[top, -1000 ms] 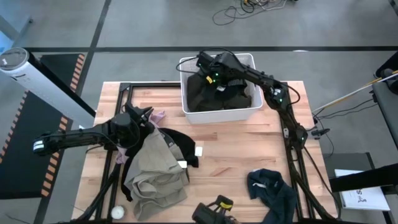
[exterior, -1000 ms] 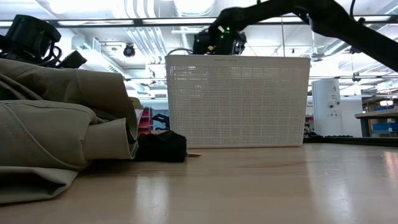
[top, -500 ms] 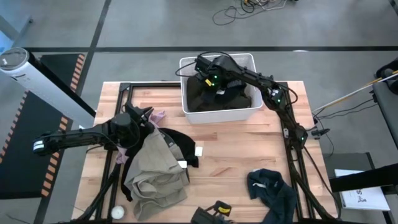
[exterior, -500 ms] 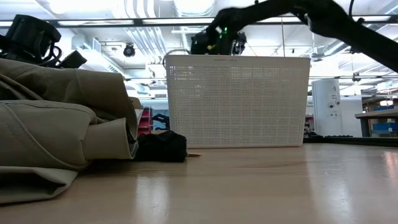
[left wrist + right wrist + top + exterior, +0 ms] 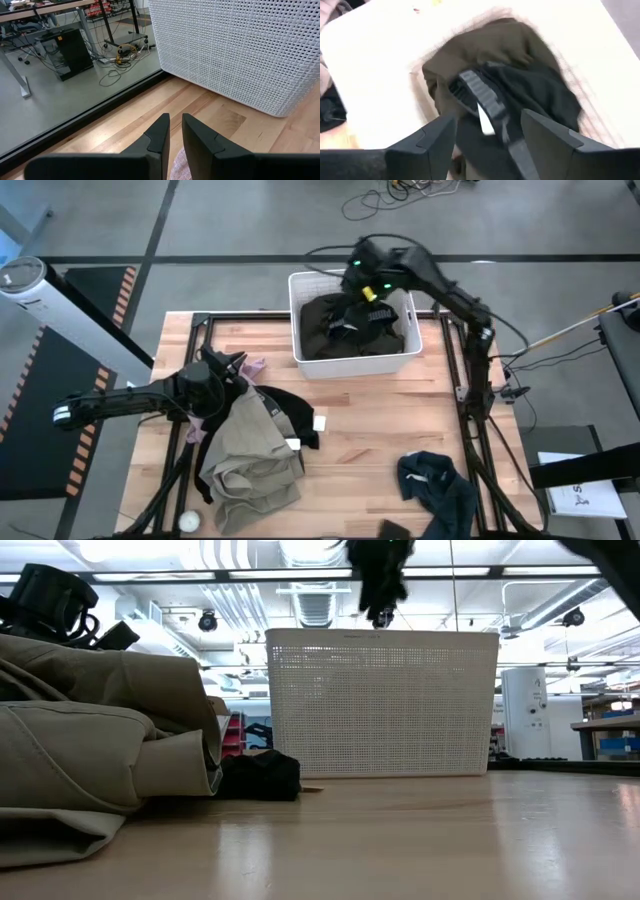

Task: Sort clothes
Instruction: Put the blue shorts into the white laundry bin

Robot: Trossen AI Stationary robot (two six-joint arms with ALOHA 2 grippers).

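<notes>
Illumination is even and bright throughout, supplied from overhead; the ceiling light strips [image 5: 300,552] in the low view are overexposed to near white. The wooden surface [image 5: 380,420] in the high view shows soft, short shadows beneath the beige garment [image 5: 245,455] and no hard glare. In the low view the near surface [image 5: 400,850] carries a pale sheen and is soft in focus. The right wrist view is heavily motion-blurred: the olive garment [image 5: 490,60] smears at its edges, and the surrounding white is washed out. The left wrist view is sharp on the white basket [image 5: 240,50].
</notes>
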